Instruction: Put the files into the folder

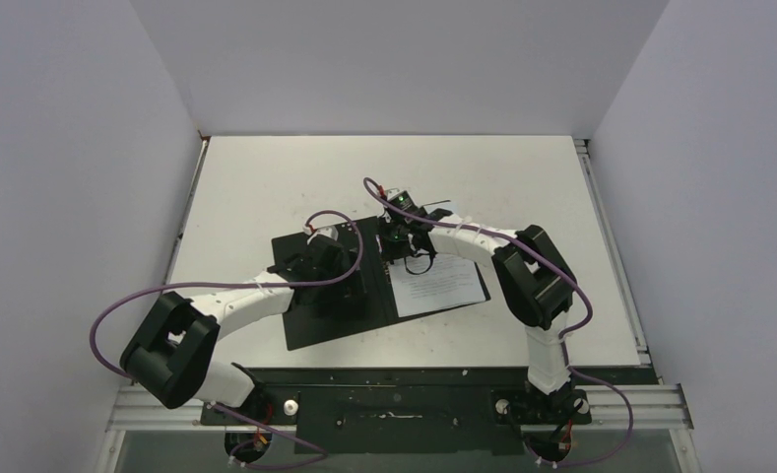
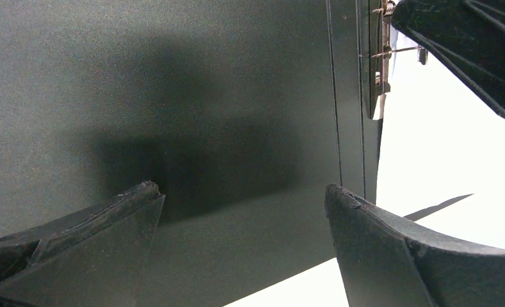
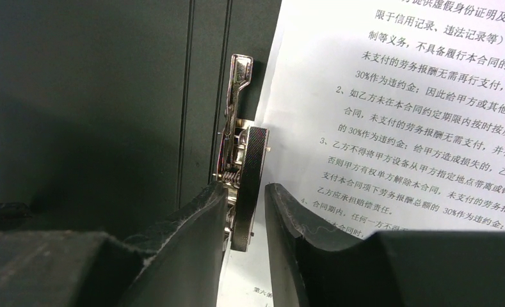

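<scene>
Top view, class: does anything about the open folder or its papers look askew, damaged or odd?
The folder lies open but rotated against the table edges, its files turned with it. Nothing looks torn or spilled. The metal clip stands raised at the sheet's edge, between the fingers of the right gripper.

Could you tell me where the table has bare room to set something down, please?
Free: the far strip of table beyond the folder, and the strip left of it. Crowded: the centre, where the right gripper stands open around the spine clip beside the files.
</scene>
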You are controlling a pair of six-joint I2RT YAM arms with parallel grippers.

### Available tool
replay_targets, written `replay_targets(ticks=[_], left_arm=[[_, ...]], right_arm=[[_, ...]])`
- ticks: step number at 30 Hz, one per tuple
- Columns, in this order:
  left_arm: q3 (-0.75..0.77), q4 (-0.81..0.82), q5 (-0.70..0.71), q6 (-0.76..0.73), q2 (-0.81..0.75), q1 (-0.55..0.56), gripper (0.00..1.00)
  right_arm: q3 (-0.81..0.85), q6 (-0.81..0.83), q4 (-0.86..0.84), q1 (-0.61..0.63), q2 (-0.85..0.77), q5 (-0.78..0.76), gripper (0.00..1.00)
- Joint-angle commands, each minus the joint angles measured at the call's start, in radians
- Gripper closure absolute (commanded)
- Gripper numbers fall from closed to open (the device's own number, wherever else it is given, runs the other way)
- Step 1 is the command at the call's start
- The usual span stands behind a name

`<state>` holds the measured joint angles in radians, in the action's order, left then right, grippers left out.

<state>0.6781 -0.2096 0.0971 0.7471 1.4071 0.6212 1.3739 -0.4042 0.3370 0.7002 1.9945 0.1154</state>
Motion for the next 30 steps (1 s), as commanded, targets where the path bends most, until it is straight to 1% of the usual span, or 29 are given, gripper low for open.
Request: replay_targets(ticks=[1,19,25,30], left_arm=[[0.015,0.021,0.003,0.003,0.009,0.009,0.00],[0.024,0.018,0.006,0.004,0.011,0.016,0.00],[0.022,0.019,0.006,0.004,0.014,0.018,0.00],[0.020,0.021,0.006,0.005,0.015,0.019,0.00]], right_arm=[[-0.007,0.001,-0.038,0.010,-0.041,-0.027,0.70],[-0.020,-0.010,-0.055,0.010,-0.082,-0.054,0.74],[-0.029,-0.017,-0.069,0.010,-0.090,-0.052,0.72],[-0.037,-0.021,-0.083,0.010,-0.105,-0.054,0.71]])
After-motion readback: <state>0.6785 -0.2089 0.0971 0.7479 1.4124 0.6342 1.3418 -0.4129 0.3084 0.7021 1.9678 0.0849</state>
